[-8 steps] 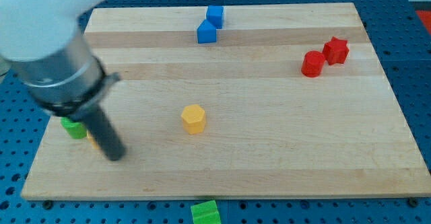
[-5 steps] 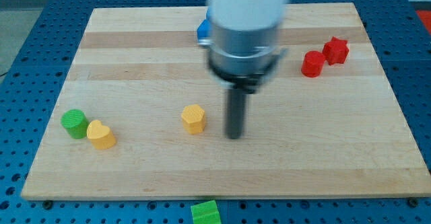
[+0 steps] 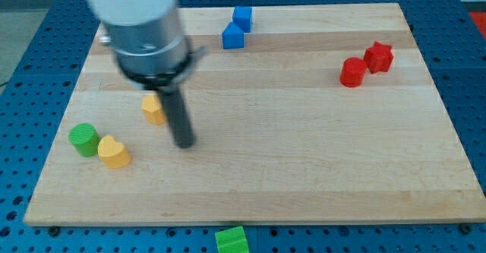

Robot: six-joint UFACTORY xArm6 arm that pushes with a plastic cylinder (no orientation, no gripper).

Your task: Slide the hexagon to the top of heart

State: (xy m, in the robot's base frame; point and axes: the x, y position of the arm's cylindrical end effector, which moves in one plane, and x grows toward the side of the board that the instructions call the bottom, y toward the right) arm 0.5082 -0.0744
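Two yellow: hexagon (image 3: 153, 109), heart (image 3: 114, 152). Two blue, two red, two green blocks. My tip (image 3: 184, 142), holding nothing, stood right of hexagon.

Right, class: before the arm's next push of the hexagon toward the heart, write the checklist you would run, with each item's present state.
1. Yellow hexagon lies above the yellow heart: ok, though a little to the view's right.
2. Hexagon close to the heart: not ok, a gap remains.
3. My tip placed to push it left: ok, at its lower right.
4. Green cylinder out of the path: ok.
5. Tip touching the hexagon: cannot tell.
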